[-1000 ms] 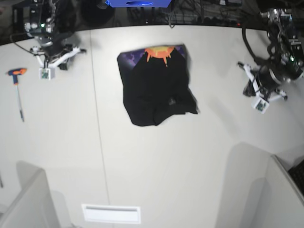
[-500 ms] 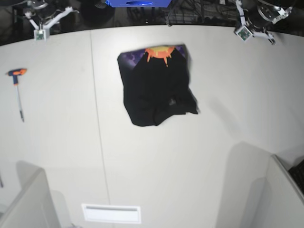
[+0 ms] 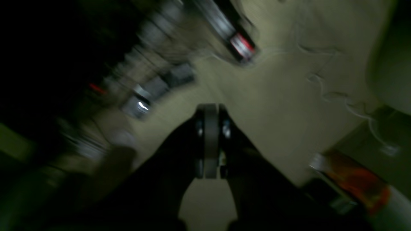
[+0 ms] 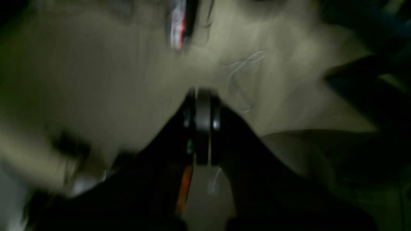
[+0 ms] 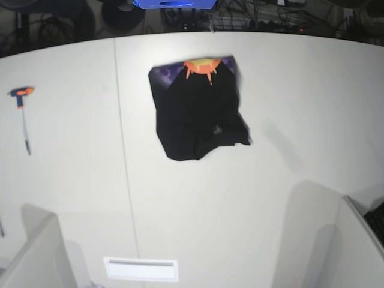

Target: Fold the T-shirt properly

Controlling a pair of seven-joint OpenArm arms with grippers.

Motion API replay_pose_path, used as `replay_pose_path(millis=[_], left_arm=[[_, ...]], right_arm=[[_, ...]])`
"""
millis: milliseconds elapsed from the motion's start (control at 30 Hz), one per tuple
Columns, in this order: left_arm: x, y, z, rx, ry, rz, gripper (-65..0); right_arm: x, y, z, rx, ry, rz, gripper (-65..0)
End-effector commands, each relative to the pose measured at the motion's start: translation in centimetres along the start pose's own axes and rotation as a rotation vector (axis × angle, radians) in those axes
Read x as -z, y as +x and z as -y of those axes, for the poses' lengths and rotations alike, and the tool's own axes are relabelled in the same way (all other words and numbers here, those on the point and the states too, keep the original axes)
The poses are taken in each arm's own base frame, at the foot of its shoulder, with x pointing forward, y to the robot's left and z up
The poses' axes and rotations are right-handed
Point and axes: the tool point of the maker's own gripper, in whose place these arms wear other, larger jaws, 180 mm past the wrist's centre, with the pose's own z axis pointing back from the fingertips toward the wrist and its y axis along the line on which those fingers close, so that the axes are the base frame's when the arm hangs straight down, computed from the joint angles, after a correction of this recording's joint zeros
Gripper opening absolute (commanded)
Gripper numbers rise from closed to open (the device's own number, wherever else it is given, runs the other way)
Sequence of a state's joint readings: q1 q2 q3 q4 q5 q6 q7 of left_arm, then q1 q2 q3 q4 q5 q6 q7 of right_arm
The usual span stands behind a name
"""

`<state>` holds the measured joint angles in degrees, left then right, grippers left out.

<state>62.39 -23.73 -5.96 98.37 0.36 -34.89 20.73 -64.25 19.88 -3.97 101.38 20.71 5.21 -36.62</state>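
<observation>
While both my grippers, left [image 3: 210,141] and right [image 4: 202,128], sit pressed together, empty, neither faces the T-shirt [image 5: 198,111]. It lies far-centre on the desk [image 5: 288,198], roughly midway between arms.

base looks down on table [image 5: 288,90]; wrist views blurred, seemingly floorward.

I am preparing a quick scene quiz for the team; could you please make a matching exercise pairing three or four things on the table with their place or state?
Things:
1. T-shirt
2. T-handle tool
3. left gripper
4. white vent plate

Descriptions:
A. jaws shut, holding nothing
B. near edge of the table, bottom of the base view
C. bunched black heap, orange print showing at its far edge
D. lying alone at the table's left side in the base view

Pairs: 1-C, 2-D, 3-A, 4-B
</observation>
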Motion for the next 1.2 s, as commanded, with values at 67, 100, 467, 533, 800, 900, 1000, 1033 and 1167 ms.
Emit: replay_pose_path(millis=[67, 100, 467, 533, 800, 900, 1000, 1033, 1167], left_arm=[[3.9, -1.1, -0.2, -0.051, 0.014, -0.038, -65.0], [5.3, -1.2, -0.5, -0.057, 0.021, -0.053, -65.0], [16.3, -3.2, -0.5, -0.138, 0.005, -0.162, -65.0], [17.4, -3.3, -1.0, -0.16, 0.008, -0.174, -65.0], [18.9, -2.8, -3.9, -0.128, 0.026, -0.223, -65.0], [18.8, -2.6, -4.6, -0.14, 0.038, -0.225, -65.0], [18.7, -2.6, -4.8, -0.14, 0.042, -0.224, -65.0], [18.8, -2.5, -4.9, -0.14, 0.043, -0.221, -65.0], [18.9, -1.4, -5.9, -0.135, 0.056, -0.204, -65.0]], right_arm=[[3.9, 0.9, -0.1, -0.049, 0.014, -0.077, -65.0], [5.0, 0.9, 0.0, -0.059, 0.015, -0.105, -65.0], [15.1, -1.6, 1.3, -0.056, -0.031, -0.278, -65.0], [16.3, -1.6, 1.3, -0.027, -0.042, -0.261, -65.0], [18.5, 2.2, 2.4, 0.028, -0.1, -0.104, -65.0], [18.7, 3.4, 1.9, 0.032, -0.096, -0.084, -65.0], [18.9, 4.3, 1.2, 0.031, -0.086, -0.072, -65.0], [18.9, 4.4, 1.2, 0.032, -0.087, -0.072, -65.0], [19.0, 4.6, 1.0, 0.031, -0.084, -0.07, -65.0]])
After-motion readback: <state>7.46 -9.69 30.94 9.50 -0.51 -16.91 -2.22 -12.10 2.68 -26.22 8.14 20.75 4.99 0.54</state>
